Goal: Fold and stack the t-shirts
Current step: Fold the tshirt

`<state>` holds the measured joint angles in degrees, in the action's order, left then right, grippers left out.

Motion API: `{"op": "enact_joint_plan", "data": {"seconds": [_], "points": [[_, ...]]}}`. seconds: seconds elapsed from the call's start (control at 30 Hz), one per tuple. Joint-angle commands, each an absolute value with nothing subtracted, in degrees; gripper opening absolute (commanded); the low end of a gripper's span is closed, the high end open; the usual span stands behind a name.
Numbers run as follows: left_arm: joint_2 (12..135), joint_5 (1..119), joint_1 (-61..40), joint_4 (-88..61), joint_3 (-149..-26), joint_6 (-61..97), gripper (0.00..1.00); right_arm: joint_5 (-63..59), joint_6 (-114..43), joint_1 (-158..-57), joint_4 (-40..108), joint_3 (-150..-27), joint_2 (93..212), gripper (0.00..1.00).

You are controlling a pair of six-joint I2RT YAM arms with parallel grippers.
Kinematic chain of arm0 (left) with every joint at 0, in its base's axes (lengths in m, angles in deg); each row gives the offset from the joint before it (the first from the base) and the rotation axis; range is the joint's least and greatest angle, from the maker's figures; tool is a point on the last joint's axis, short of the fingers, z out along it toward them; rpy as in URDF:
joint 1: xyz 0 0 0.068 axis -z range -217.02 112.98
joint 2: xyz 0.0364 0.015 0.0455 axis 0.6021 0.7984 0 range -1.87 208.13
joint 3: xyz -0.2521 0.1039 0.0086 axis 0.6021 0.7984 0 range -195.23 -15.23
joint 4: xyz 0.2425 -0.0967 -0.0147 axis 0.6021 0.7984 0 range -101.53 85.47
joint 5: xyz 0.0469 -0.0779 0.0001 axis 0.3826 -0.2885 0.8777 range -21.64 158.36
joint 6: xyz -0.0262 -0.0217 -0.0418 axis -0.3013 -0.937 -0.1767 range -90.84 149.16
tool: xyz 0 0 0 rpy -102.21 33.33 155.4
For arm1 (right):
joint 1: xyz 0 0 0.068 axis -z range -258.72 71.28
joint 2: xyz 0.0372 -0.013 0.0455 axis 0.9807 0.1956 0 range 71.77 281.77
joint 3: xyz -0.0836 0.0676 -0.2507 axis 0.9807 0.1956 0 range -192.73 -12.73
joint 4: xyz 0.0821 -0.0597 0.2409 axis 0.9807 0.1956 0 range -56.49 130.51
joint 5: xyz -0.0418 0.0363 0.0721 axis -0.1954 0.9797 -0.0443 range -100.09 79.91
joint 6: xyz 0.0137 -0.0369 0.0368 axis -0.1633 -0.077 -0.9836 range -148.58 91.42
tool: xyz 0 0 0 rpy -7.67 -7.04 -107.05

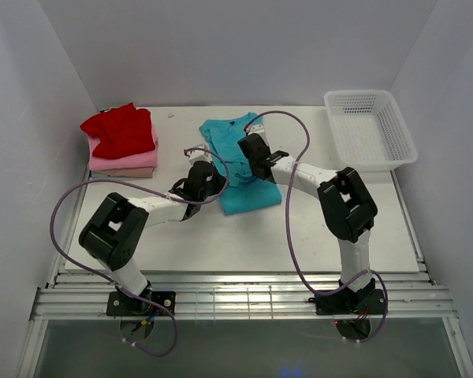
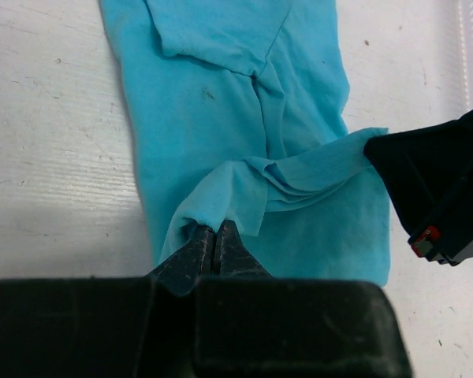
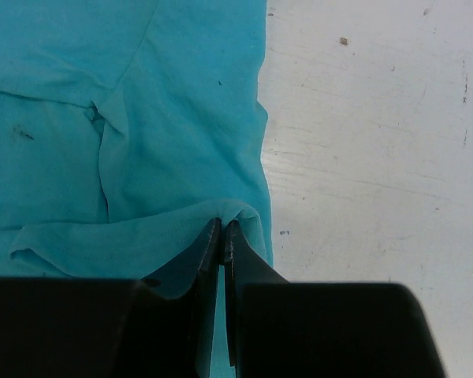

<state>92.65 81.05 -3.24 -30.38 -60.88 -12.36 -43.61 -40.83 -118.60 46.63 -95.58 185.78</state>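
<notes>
A teal t-shirt lies lengthwise on the white table, collar toward the back wall. My left gripper sits at the shirt's left edge, shut on a pinched-up fold of teal cloth. My right gripper is over the shirt's right side, shut on a lifted hem fold. Between the two grips a band of cloth runs across the teal shirt. The right gripper's black body shows in the left wrist view. A red t-shirt tops a pink one and a beige one at the back left.
A white mesh basket stands at the back right corner. Purple cables loop from both arms over the table. Bare white table lies to the right of the teal shirt. White walls close in the back and both sides.
</notes>
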Motion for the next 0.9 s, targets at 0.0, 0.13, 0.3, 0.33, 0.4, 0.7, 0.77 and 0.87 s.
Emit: {"op": "enact_joint_plan", "data": {"seconds": [0.0, 0.13, 0.3, 0.33, 0.4, 0.7, 0.77, 0.87], "points": [[94.3, 78.7, -4.7, -31.8, -63.9, -10.7, 0.00, -42.9, -39.0, -117.7, 45.1, -99.7, 187.6, 0.08], [97.9, 77.3, -5.8, -32.6, -65.3, -10.1, 0.00, -42.6, -38.7, -116.9, 45.7, -101.8, 189.3, 0.08], [98.8, 77.7, -7.0, -33.3, -65.5, -9.8, 0.00, -42.3, -38.2, -115.7, 45.6, -103.3, 191.0, 0.08], [99.1, 77.9, -7.1, -33.3, -65.9, -9.7, 0.00, -42.2, -38.0, -115.5, 45.5, -103.6, 191.5, 0.08], [99.7, 77.9, -8.0, -33.3, -66.2, -9.5, 0.01, -42.3, -37.3, -114.8, 45.6, -105.4, 193.0, 0.16], [95.0, 85.1, -9.3, -33.2, -70.9, -4.9, 0.77, -44.5, -30.3, -113.2, 42.3, -106.8, 186.1, 0.46], [94.2, 83.8, -9.2, -33.2, -71.1, -5.2, 0.77, -41.9, -30.4, -113.1, 41.6, -103.2, 182.4, 0.47], [93.7, 80.3, -8.1, -33.4, -70.4, -7.7, 0.61, -36.3, -32.1, -113.2, 41.7, -98.6, 180.0, 0.42]]}}
